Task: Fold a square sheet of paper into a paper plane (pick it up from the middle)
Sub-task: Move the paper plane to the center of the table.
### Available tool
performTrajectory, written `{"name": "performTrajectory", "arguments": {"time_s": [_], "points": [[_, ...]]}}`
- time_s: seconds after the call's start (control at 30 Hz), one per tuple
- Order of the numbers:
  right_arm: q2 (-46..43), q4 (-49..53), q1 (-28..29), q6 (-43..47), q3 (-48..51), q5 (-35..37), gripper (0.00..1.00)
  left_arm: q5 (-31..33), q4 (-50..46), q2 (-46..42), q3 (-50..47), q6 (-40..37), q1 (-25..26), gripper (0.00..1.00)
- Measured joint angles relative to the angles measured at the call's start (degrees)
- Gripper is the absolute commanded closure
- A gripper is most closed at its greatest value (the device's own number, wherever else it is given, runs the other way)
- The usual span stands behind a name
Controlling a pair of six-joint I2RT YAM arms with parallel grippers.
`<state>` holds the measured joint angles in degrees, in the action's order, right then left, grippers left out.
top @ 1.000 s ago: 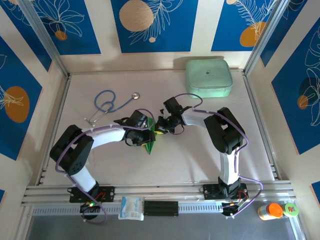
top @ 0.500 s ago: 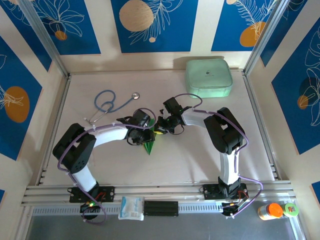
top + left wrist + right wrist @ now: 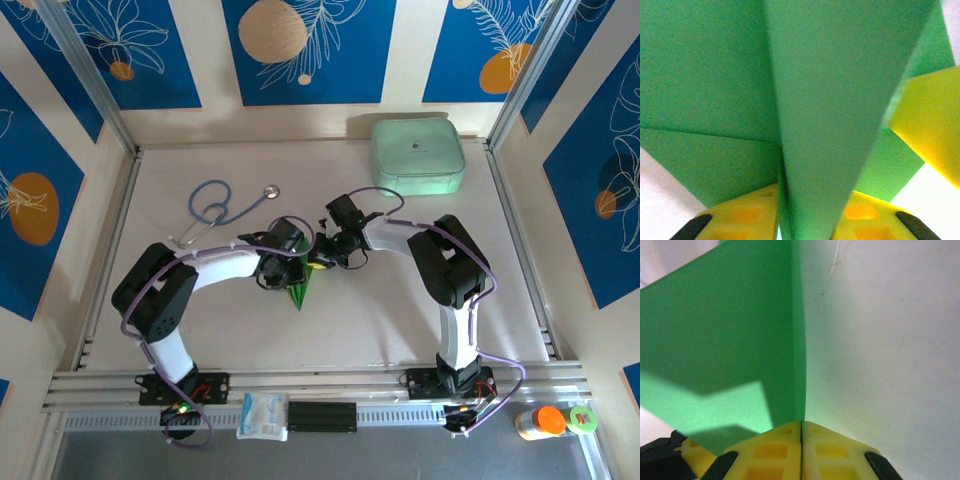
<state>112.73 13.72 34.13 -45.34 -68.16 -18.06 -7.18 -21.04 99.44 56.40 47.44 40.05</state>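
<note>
Blue patterned walls are enclosing a beige table (image 3: pixel 400 320), where a mint case (image 3: pixel 417 155) is lying at the far right and a stethoscope (image 3: pixel 222 208) at the far left. Mid-table, the creased green paper (image 3: pixel 299 292) is sitting between both grippers. The right gripper (image 3: pixel 801 437) is pinching its edge, pads pressed together. The left gripper (image 3: pixel 802 220) is straddling a fold, fingers narrowly apart; I cannot tell whether it is squeezing.
</note>
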Motion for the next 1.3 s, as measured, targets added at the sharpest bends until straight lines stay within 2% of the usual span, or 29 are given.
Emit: {"name": "performTrajectory", "arguments": {"time_s": [0.07,0.3,0.43,0.53,0.8,0.93,1.3], "points": [[0.0,0.0,-0.02,-0.31,0.0,0.04,0.85,0.17,-0.68,0.26,0.48,-0.02,0.11,0.8],[-2.03,0.66,-1.22,-1.16,0.83,2.8,0.57,1.97,-2.86,0.28,2.43,-1.73,0.24,0.93],[-8.26,1.62,-3.26,-0.44,3.39,7.43,0.47,3.5,-5.51,0.31,4.39,-3.93,0.22,0.95],[-13.49,2.01,-4.92,0.0,5.35,11.82,0.43,4.61,-8.22,0.98,7.32,-6.29,0.2,0.95],[-21.64,2.47,-7.17,-0.79,12.55,22.62,0.41,7.65,-13.18,6.82,15.34,-11.56,0.2,0.94],[-21.86,2.64,-7.61,-1.33,13.6,23.93,0.41,8.66,-14.8,9.35,16.87,-12.59,0.2,0.88],[-21.75,2.56,-8.28,-1.9,13.6,23.78,0.41,9.94,-17.29,11.43,18.01,-12.61,0.24,0.82]]}}
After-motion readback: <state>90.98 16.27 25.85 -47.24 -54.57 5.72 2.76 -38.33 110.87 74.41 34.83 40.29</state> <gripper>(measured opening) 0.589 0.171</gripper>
